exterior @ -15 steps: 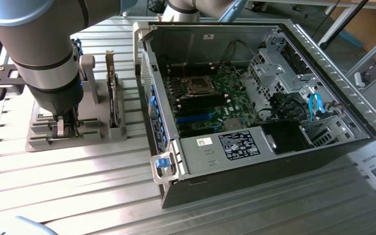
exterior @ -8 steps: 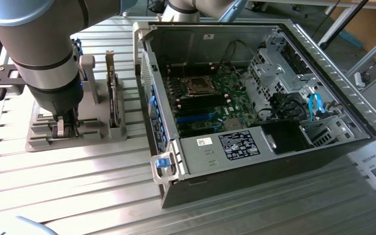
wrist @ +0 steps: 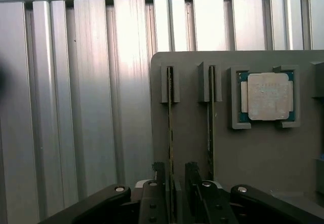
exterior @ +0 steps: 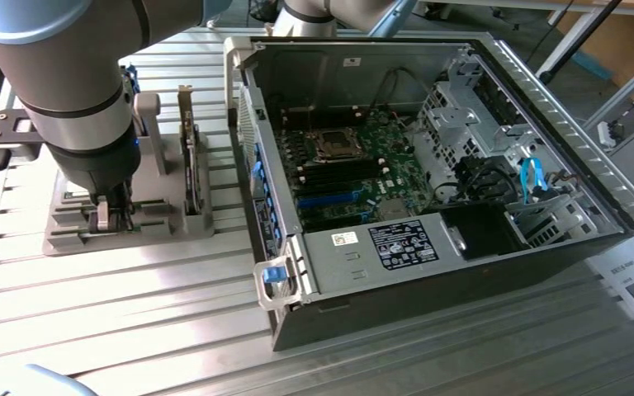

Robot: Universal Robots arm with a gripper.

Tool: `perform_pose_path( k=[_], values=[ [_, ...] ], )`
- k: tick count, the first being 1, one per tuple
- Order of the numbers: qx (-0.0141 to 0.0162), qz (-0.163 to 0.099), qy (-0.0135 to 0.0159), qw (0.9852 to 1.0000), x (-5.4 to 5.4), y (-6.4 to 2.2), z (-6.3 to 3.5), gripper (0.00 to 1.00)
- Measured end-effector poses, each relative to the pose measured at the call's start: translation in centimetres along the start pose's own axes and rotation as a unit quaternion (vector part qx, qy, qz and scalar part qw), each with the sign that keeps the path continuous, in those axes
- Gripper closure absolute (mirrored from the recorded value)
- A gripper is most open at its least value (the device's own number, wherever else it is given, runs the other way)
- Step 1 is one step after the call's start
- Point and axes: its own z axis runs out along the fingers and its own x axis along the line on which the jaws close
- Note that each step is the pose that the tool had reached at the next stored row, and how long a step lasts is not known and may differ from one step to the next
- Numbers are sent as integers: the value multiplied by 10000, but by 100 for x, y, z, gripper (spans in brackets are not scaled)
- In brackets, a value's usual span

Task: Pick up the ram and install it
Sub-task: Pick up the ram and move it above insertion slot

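Note:
Two green ram sticks stand on edge in slots of a grey holder [wrist: 253,153]. In the wrist view my gripper [wrist: 174,176] is open, with one fingertip on each side of the nearer ram [wrist: 170,127] and a small gap on both sides. The second ram [wrist: 209,133] stands one slot over, outside the fingers. In the exterior view the gripper [exterior: 109,216] is down on the holder [exterior: 69,239] at the exterior view's left, beside the open computer case [exterior: 537,247]. The motherboard [exterior: 389,169] lies inside the case.
A square silver processor chip [wrist: 266,95] sits in a pocket of the holder beyond the second ram. A dark expansion card [exterior: 192,161] stands upright in the holder between the gripper and the case wall. The ribbed aluminium table [exterior: 130,313] surrounds both.

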Motion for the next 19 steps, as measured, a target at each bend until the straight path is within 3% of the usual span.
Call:
perform_pose_path(
  k=[19],
  values=[
    [-1,-50,2,10000,2,-3,85,70]
  ],
)
